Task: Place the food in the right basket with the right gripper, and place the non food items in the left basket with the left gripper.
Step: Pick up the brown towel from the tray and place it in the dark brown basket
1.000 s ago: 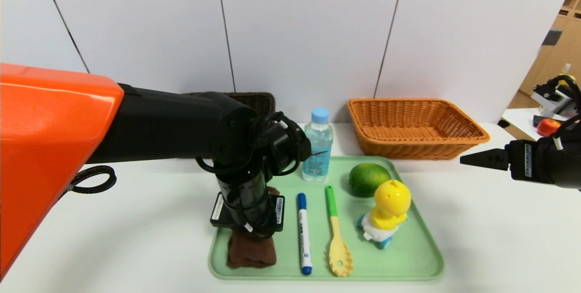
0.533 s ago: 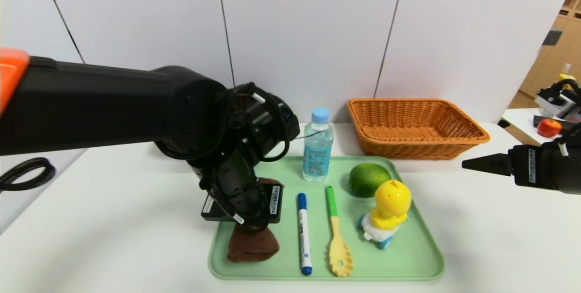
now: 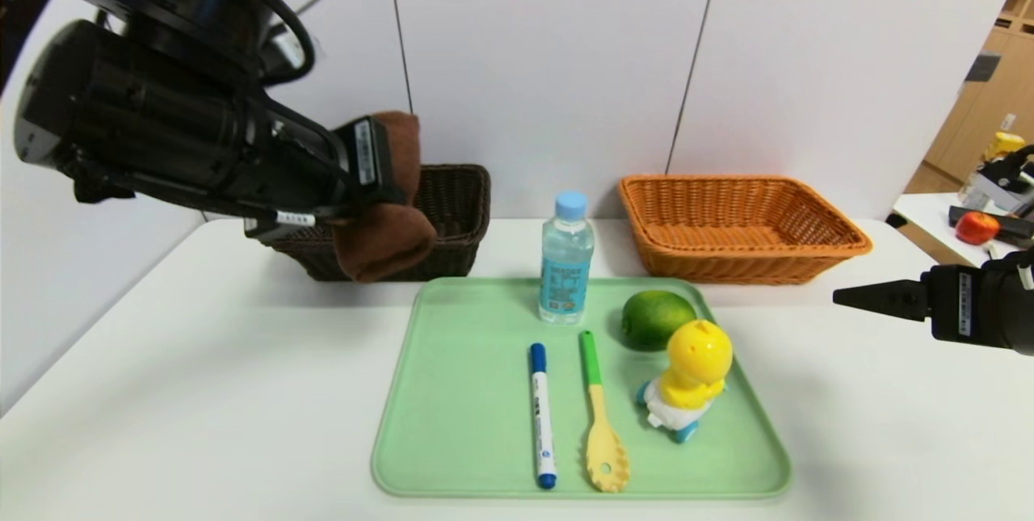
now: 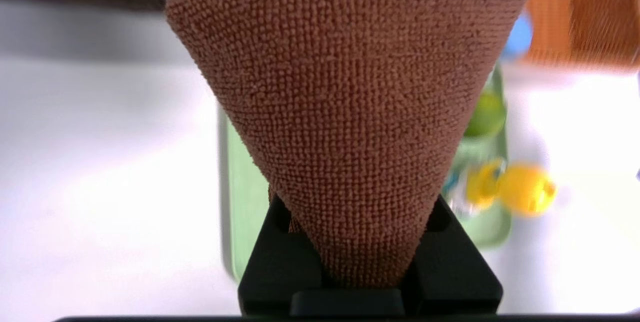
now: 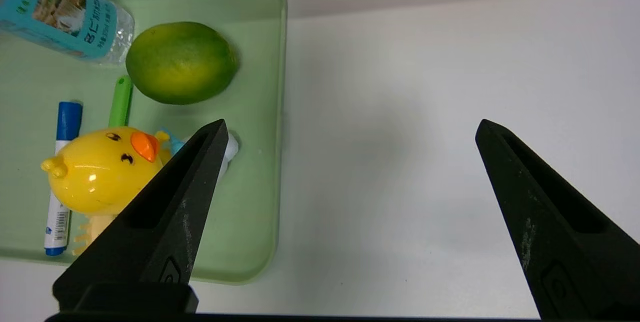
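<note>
Left tool [image 3: 380,182]: located in the upper left of the head frame, raised above the table [image 3: 202,359]. Its fingers are clamped on a brown cloth [image 3: 384,234]. The cloth hangs folded from the tool, directly in front of the dark basket [image 3: 452,198] as seen from the head camera. In the left wrist frame the brown cloth [image 4: 350,112] fills the centre, pinched between the two black fingers [image 4: 280,262] at the lower edge of the frame.

Dark basket: left of centre in the head frame, resting on the table behind the upper left corner of the green tray [image 3: 452,392].

Green tray: lower centre of the head frame. Contents, left to right:
- Blue marker [image 3: 541,416], lying lengthwise, cap toward the top of the frame.
- Water bottle [image 3: 565,266], upright at the top edge of the tray, blue cap on.
- Yellow slotted spoon with green handle [image 3: 599,416], just beside the marker and parallel to it.
- Lime [image 3: 656,319], near the upper right part of the tray.
- Yellow chick toy [image 3: 687,380], just below the lime in the frame.

Orange basket [image 3: 743,226]: right of centre, on the table behind the upper right corner of the tray.

Right tool [image 3: 876,299]: at the right edge of the head frame, above the table and well apart from the tray contents. In the right wrist frame its fingers [image 5: 165,212] stand wide apart, holding nothing, over bare table beside the tray's edge.
</note>
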{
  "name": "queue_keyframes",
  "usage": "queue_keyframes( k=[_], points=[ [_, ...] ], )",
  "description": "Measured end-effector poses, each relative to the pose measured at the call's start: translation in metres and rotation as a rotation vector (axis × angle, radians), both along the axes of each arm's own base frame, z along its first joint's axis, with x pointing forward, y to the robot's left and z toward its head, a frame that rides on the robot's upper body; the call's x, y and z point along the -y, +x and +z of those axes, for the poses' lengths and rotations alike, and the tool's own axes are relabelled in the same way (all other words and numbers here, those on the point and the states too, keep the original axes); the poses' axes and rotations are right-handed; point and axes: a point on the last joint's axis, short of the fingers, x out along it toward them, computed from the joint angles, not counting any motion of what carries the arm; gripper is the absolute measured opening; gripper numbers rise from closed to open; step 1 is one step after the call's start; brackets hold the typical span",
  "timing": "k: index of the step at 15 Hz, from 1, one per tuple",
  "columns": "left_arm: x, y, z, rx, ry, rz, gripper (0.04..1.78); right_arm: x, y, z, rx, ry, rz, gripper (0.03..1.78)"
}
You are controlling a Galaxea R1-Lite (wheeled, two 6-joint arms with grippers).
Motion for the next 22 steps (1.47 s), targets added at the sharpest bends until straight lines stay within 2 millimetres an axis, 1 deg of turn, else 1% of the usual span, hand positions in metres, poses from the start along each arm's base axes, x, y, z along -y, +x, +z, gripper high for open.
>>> queue_keyframes(
  k=[2, 4, 8, 10, 12, 14, 16, 18, 22],
  points=[
    [-0.022, 0.017, 0.006, 0.059, -0.03, 0.104, 0.38, 0.0, 0.003, -0.001, 0.029, 0.002, -0.002, 1.71],
    [-0.037, 0.042, 0.0, 0.078, -0.036, 0.19, 0.38, 0.0, 0.005, -0.005, 0.028, 0.003, -0.003, 1.71],
    [-0.058, 0.098, -0.031, 0.073, -0.006, 0.296, 0.38, -0.001, 0.012, -0.006, 0.037, 0.042, -0.032, 1.71],
    [-0.071, 0.126, -0.045, 0.103, 0.011, 0.336, 0.38, -0.001, 0.015, -0.005, 0.041, 0.077, -0.054, 1.71],
    [-0.08, 0.147, -0.058, 0.107, 0.018, 0.366, 0.38, -0.002, 0.016, -0.006, 0.036, 0.084, -0.055, 1.71],
    [-0.084, 0.161, -0.072, 0.082, 0.037, 0.375, 0.38, -0.002, 0.016, -0.006, 0.035, 0.096, -0.062, 1.71],
    [-0.085, 0.172, -0.083, 0.062, 0.045, 0.378, 0.65, -0.003, 0.018, -0.001, 0.046, 0.119, -0.078, 1.71],
    [-0.084, 0.178, -0.092, 0.047, 0.05, 0.375, 0.9, -0.003, 0.018, 0.0, 0.048, 0.133, -0.088, 1.71],
    [-0.084, 0.183, -0.098, 0.034, 0.054, 0.374, 1.22, -0.004, 0.019, -0.001, 0.033, 0.175, -0.109, 1.71]
  ],
)
